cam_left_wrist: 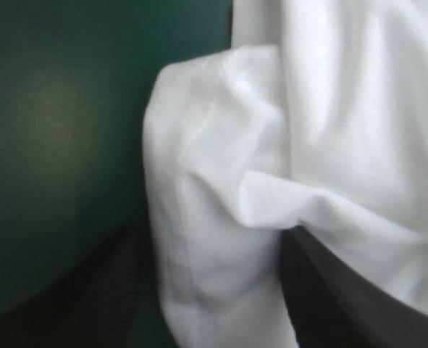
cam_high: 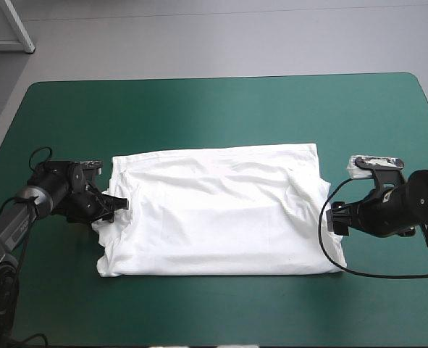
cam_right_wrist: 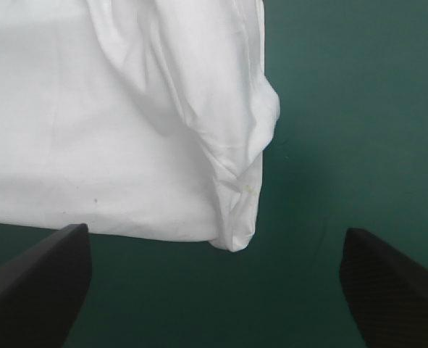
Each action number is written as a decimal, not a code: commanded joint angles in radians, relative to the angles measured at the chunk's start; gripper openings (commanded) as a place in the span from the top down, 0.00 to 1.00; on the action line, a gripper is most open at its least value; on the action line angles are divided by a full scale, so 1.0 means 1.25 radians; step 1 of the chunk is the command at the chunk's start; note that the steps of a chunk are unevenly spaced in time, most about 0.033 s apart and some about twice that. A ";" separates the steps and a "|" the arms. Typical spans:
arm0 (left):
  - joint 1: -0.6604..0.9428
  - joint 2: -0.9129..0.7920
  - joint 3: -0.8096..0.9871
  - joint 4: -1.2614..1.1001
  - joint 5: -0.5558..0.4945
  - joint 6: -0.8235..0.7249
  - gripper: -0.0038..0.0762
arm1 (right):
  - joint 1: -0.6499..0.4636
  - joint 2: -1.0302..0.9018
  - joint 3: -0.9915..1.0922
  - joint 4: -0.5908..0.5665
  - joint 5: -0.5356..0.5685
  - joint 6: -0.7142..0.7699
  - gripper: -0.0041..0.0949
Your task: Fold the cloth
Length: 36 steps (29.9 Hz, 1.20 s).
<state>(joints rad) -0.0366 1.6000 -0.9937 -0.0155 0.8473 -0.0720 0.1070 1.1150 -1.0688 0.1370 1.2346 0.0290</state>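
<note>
The white T-shirt (cam_high: 221, 210) lies flat on the teal-green cover (cam_high: 214, 116) as a wide rectangle, with wrinkles near its right end. My left gripper (cam_high: 119, 205) is low at the shirt's left edge. In the left wrist view it (cam_left_wrist: 210, 239) stands open, and a bunched fold of the T-shirt (cam_left_wrist: 221, 181) sits between its black fingers (cam_left_wrist: 90, 297). My right gripper (cam_high: 335, 217) is just off the shirt's right edge. It (cam_right_wrist: 214, 232) is wide open, and a rounded corner of the T-shirt (cam_right_wrist: 127, 130) lies just ahead of it, untouched.
Bare cover surrounds the shirt on all sides, widest toward the left and right edges. A white frame leg (cam_high: 18, 29) stands on the floor beyond the table's far left corner.
</note>
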 commanded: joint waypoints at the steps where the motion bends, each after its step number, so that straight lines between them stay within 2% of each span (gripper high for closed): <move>1: -0.004 -0.001 -0.004 -0.017 -0.013 -0.001 0.61 | 0.000 -0.016 -0.019 -0.003 -0.017 -0.001 0.07; 5: -0.004 -0.001 -0.004 -0.014 -0.013 0.003 0.94 | 0.000 -0.016 -0.019 -0.001 -0.031 -0.003 0.07; 6: -0.004 -0.001 -0.004 -0.013 -0.013 0.006 0.96 | 0.000 -0.016 -0.019 -0.001 -0.032 -0.003 0.07; 25: -0.004 -0.158 -0.094 -0.031 -0.013 -0.007 0.96 | 0.000 -0.014 -0.019 -0.001 -0.068 -0.003 0.07; 31: -0.021 -0.157 -0.094 -0.202 -0.013 0.126 0.96 | 0.000 -0.014 -0.019 -0.001 -0.089 -0.006 0.07; 36: -0.101 -0.155 -0.094 -0.223 -0.035 0.164 0.96 | 0.000 -0.014 -0.019 -0.001 -0.106 -0.006 0.07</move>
<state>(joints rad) -0.1043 1.4390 -1.0782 -0.2548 0.8470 0.1103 0.1070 1.1150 -1.0677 0.1328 1.1428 0.0280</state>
